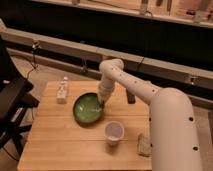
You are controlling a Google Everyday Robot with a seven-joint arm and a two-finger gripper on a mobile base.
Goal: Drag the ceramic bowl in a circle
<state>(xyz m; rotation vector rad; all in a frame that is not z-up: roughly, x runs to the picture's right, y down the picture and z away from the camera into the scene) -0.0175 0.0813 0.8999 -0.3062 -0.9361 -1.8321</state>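
Note:
The ceramic bowl [88, 109] is wide, shallow and glossy green with a darker rim. It sits on the wooden table [65, 142] a little left of centre. My white arm reaches over the table from the right and bends down at the bowl's right rim. The gripper [102, 99] is at that rim, touching or just inside it. A small pale cup [114, 132] stands in front of the bowl to the right, apart from it.
A small white bottle [62, 91] stands at the table's left back edge. A dark flat object [130, 96] lies at the back right. A sponge-like block [144, 145] lies at the front right. A black chair [12, 100] is left of the table.

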